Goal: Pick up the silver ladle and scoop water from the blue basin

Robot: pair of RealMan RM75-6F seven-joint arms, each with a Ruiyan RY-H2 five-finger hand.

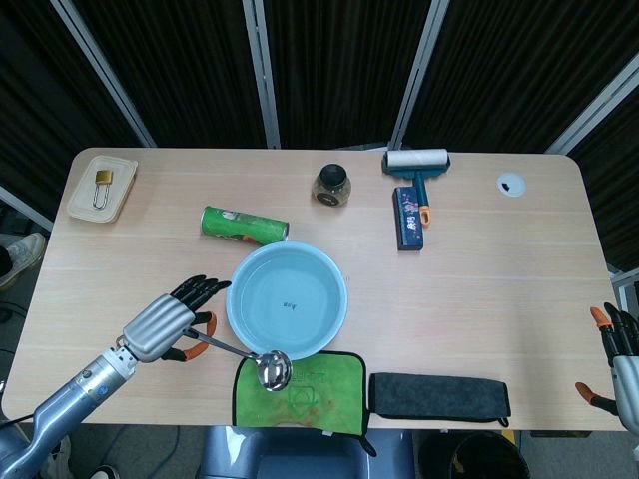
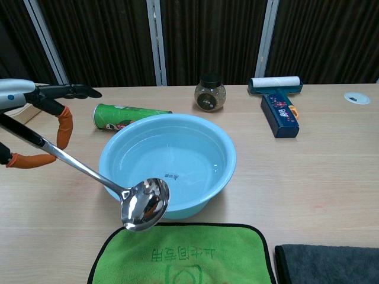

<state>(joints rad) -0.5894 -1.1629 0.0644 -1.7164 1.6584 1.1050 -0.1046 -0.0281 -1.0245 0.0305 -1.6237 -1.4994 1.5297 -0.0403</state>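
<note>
Ladle: I have the silver ladle [image 2: 144, 203] up off the bench, bowl hanging just short of the near rim of the blue basin [image 1: 288, 300], above the far edge of the green cloth [image 2: 177, 255]; polished steel, round deep bowl, long thin handle slanting up to my left
Left robot hand: the left robot hand [image 1: 168, 325] is clamped on the ladle's handle end, dark fingers stretched flat over it toward the basin, orange-tipped thumb below
Right robot hand: the right robot hand [image 1: 619, 354] sits at the bench's right edge holding nothing, fingers apart
Progress: I judge the pick-up done; the bowl looks dry and has not crossed the rim, so the dip and the lift with water are still left
Basin: pale blue plastic, round, smooth sloping walls, shallow clear water with a small mark showing on the bottom
Cloth: green microfibre with a dark border and printed logo, lying flat just in front of the basin
Beside it: a dark grey folded towel [image 1: 439, 395], soft and oblong
Farther out: a green cardboard snack tube [image 1: 244, 225] lying on its side just behind the basin, a squat glass jar [image 1: 332, 186] with a black lid, a lint roller [image 1: 416, 165]
</note>
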